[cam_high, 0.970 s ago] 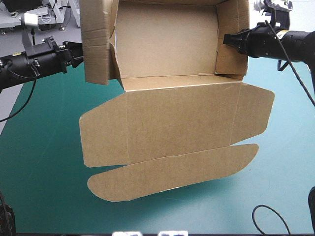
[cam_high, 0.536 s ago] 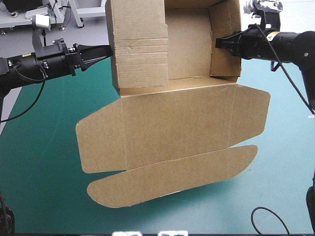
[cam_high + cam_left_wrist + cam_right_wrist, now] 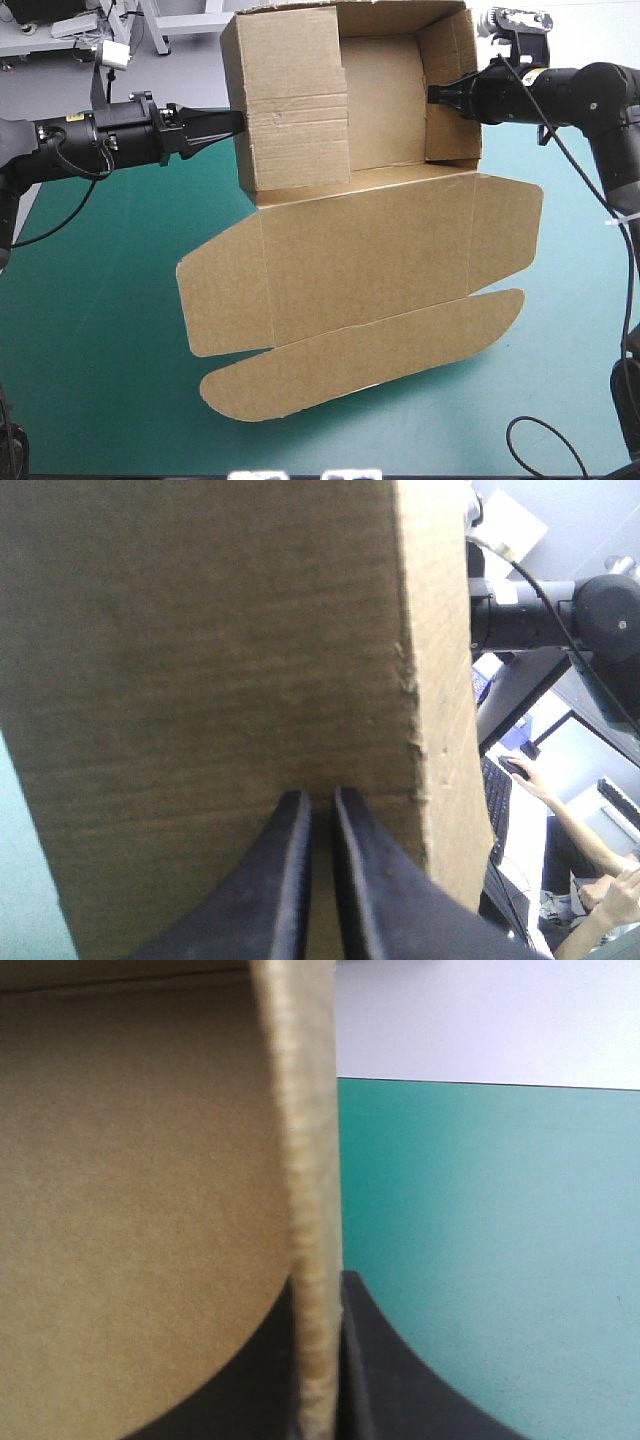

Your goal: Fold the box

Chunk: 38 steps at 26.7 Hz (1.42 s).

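1 box (image 3: 365, 270), brown board, held centre to upper centre of the high view, over the teal-green cover (image 3: 90, 380). Tray part stood at upper centre with walls raised. The lid and its 2 side flaps spread open toward lower centre.

1 left gripper (image 3: 238, 120), at upper left: black fingers nearly together, nothing between them, tips against the outer face of the left wall flap.

1 right gripper (image 3: 432, 95), at upper right: fingers clamped on the right wall, its edge between them.
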Motion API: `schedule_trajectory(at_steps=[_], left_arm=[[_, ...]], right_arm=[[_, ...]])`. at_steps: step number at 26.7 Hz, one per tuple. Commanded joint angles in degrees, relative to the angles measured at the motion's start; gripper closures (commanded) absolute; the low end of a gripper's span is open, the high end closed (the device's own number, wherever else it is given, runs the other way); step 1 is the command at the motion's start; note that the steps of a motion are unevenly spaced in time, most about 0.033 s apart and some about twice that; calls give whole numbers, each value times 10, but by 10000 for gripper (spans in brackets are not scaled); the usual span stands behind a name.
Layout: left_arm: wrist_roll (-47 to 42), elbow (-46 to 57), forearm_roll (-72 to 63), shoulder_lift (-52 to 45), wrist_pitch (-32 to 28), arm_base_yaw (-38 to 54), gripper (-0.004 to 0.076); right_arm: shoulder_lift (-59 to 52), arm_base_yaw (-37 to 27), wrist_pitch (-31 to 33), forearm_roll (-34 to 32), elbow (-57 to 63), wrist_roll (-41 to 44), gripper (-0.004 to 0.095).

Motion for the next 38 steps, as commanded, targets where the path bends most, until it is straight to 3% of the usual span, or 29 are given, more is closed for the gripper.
schedule_trajectory(at_steps=[1,2,5,8,13,28,31,36,38], left_arm=[[0,-14,-38,-20,31,-6,567],[0,-14,-31,-20,31,-6,510],[0,-14,5,-20,15,-6,437],[-58,-14,96,-20,-26,-6,435],[-105,-14,193,-20,-34,-6,435],[-169,-14,303,20,-78,-6,436],[-169,-14,301,37,-93,-15,479],[-158,-14,305,50,-102,-39,730],[-159,-14,308,50,-116,-53,733]], right_arm=[[-15,5,-45,32,-16,10,920],[-10,5,-48,33,-16,10,920],[-5,5,-49,40,-16,10,920],[-5,20,-53,43,-16,0,920],[-4,57,-58,-4,-16,11,920],[-4,119,-29,-23,-16,32,920],[-4,124,-8,-28,-16,32,919],[-4,124,19,-36,-16,41,919],[-4,124,31,-46,-16,49,919]])
